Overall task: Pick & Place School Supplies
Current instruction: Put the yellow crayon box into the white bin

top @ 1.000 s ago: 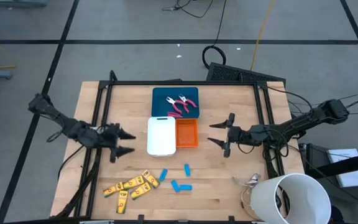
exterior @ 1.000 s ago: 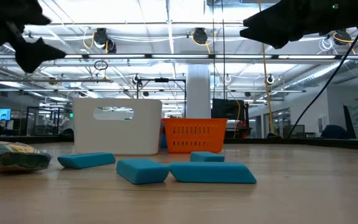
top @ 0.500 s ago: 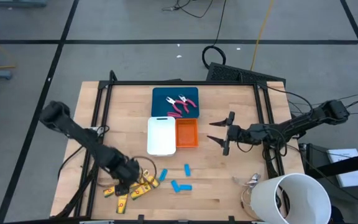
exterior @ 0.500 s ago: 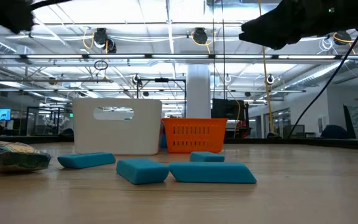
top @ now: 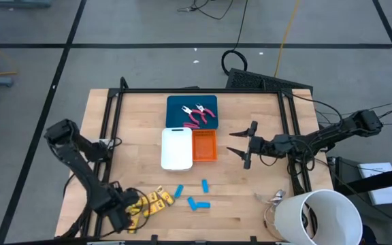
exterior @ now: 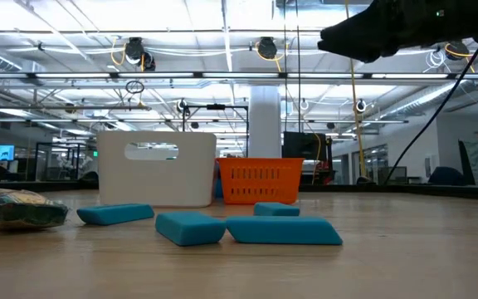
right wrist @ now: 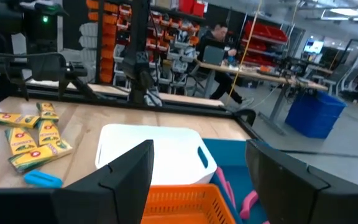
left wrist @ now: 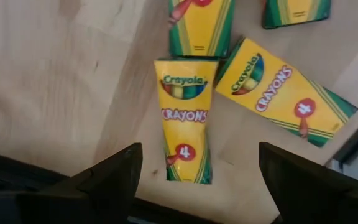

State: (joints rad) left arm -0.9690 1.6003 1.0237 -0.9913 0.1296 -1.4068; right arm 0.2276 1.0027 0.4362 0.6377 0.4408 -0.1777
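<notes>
Several yellow crayon boxes (top: 154, 201) lie flat near the table's near left corner. My left gripper (top: 129, 212) hangs open above them, pointing down. In the left wrist view one box (left wrist: 185, 118) lies below the gap between its fingers (left wrist: 197, 180), untouched. Four blue oblong pieces (top: 196, 194) lie on the wood to the right of the boxes. Two pink-handled pliers (top: 197, 113) lie in the teal tray (top: 175, 109). My right gripper (top: 240, 145) is open and level at mid-height, right of the orange tray (top: 205, 145).
A white tray (top: 177, 148) stands beside the orange one at the table's middle. A big white cup (top: 322, 218) and a crumpled scrap (top: 274, 199) are at the near right corner. A black frame (top: 107, 129) runs along the table's sides.
My left gripper has swung from the table's left middle toward the near edge and sunk well down. It has tipped from level to pointing down and now hangs over the crayon boxes, still open.
</notes>
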